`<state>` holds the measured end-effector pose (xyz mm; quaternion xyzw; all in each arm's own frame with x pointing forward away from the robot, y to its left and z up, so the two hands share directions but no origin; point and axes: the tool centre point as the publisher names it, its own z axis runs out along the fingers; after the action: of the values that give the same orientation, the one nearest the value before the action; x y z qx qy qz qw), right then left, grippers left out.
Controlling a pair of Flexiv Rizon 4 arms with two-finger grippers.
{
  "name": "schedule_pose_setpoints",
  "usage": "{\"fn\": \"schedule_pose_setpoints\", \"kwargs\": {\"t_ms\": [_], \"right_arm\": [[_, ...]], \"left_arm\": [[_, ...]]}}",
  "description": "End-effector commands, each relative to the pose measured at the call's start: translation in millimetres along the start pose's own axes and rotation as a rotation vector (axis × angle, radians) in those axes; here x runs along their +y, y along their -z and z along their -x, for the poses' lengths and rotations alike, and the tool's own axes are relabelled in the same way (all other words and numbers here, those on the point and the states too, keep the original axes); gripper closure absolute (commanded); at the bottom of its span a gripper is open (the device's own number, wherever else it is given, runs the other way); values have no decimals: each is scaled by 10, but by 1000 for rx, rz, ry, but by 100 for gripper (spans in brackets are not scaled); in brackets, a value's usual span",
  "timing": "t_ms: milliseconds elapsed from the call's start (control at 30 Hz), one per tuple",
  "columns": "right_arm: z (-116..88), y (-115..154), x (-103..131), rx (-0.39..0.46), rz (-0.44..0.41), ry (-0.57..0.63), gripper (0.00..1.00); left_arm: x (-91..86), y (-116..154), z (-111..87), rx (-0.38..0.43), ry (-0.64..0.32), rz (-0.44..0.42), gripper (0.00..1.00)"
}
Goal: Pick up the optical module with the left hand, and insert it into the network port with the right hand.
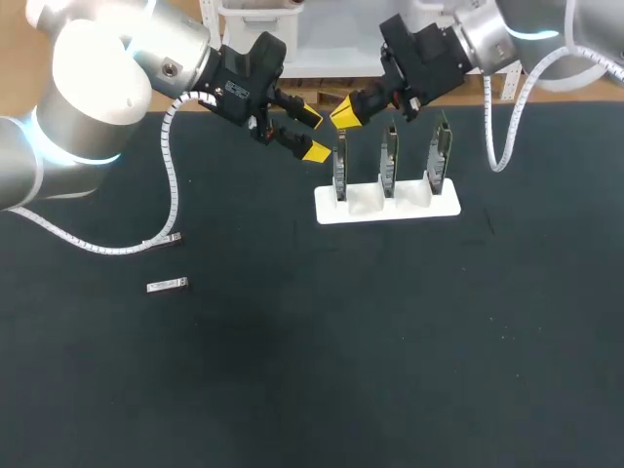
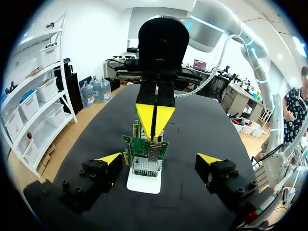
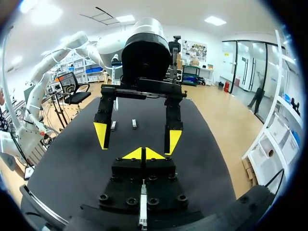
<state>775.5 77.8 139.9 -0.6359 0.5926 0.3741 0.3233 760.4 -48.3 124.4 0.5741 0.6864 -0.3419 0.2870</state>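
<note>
The left claw (image 1: 314, 135) is in the upper middle of the head view. Its 2 yellow fingers are spread wide with nothing between them. The right claw (image 1: 346, 112) is just to the right of it, and the 2 claws face each other, near but not touching. The right claw's 2 yellow tips are pinched close together. In the right wrist view the right claw's fingers are shut with no module between them. So the right claw is up in the air and empty, and the open left claw is just ahead of it.

Below the 2 claws a white stand (image 1: 390, 207) sits on the black table (image 1: 390, 370). 3 green network cards stand upright in it, side by side. The right claw's tips hang just above the left card (image 1: 339, 168). In the left wrist view this card is ahead of the left claw, seen between its open fingers. A silver network port (image 2: 154, 153) shows near the card's top edge, right under the right claw's tips.

1 loose module (image 1: 168, 285) lies flat on the table at the left of the head view, well apart from both claws. A second loose module (image 1: 172, 238) lies just above it in the picture.
</note>
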Motion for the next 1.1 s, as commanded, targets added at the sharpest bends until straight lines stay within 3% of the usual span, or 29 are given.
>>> {"fn": "schedule_pose_setpoints", "kwargs": {"t_ms": [33,1100], "right_arm": [[-67,-34,-1,1,0,-4,100],[-229,-98,23,4,9,-40,100]], "left_arm": [[-9,5,5,4,2,3,0],[-9,5,5,4,2,3,0]]}}
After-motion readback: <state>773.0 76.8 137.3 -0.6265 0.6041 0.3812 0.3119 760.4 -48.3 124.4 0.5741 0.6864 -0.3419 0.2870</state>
